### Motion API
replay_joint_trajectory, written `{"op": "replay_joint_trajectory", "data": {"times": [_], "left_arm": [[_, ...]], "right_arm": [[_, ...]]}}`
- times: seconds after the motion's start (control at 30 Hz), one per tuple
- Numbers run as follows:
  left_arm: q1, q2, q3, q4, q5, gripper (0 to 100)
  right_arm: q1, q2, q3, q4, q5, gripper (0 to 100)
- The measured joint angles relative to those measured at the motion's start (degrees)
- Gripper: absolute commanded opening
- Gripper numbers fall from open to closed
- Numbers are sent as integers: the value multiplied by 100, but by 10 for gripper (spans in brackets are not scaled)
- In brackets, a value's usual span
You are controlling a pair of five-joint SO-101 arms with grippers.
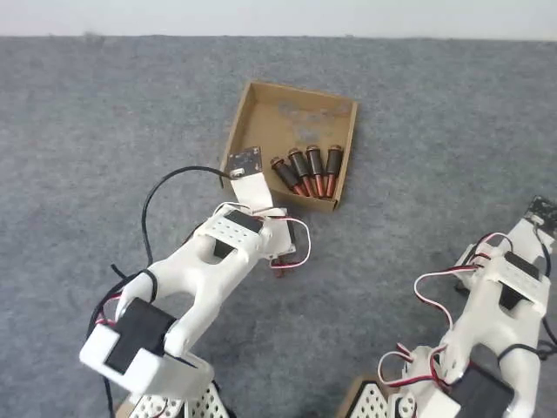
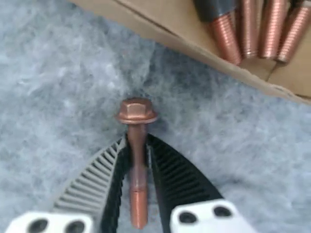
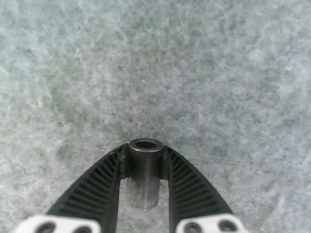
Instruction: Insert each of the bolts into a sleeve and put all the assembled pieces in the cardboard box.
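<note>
- Bolt (image 2: 137,112) – copper-coloured, with a hexagonal flanged head – sits clamped in the left gripper (image 2: 137,141). The two ribbed fingers (image 2: 167,167) pinch its shank just below the head. The head sticks out past the fingertips and the plain end runs back between the jaws.
- Left arm (image 1: 226,252) reaches in from about 7 o'clock in the high view. Its wrist ends just outside the near wall of the cardboard box (image 1: 246,113), at roughly 6 o'clock from the box.
- From the left wrist, the bolt head hangs over the grey mat (image 2: 58,73), near the box wall (image 2: 194,46) but apart from it.
- The box lies open at about 12 o'clock from the middle of the mat (image 1: 104,131).
- Four assembled pieces (image 1: 309,171) lie side by side in the box toward its 5 o'clock corner – dark sleeves with copper threaded ends (image 2: 252,29) pointing at the near wall.
- The sleeve (image 3: 144,167), a short dark tube, is gripped upright in the right gripper (image 3: 145,151). The fingers close on either side of it, and its open bore faces away from the wrist, above bare mat.
- Right arm (image 1: 505,296) stands at about 4 o'clock in the high view, well apart from the box and from the left arm.
</note>
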State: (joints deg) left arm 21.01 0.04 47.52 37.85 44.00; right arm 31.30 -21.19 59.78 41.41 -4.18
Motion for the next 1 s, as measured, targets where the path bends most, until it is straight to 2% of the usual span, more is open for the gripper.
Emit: {"op": "replay_joint_trajectory", "data": {"times": [0.2,0.27,0.43,0.57,0.7,1.0], "left_arm": [[0,0,0,79,-237,12],[0,-123,-9,334,-360,12],[-229,-1037,396,536,-1319,12],[-791,-2022,1222,-79,-2084,12],[-1143,-2936,2136,-642,-2277,12],[-1899,-4642,3314,-721,-2312,12]], "right_arm": [[0,0,0,0,0,7],[0,0,0,0,0,7],[0,0,0,0,0,7],[0,0,0,0,0,7],[0,0,0,0,0,7],[-1284,0,0,-519,0,8]]}}
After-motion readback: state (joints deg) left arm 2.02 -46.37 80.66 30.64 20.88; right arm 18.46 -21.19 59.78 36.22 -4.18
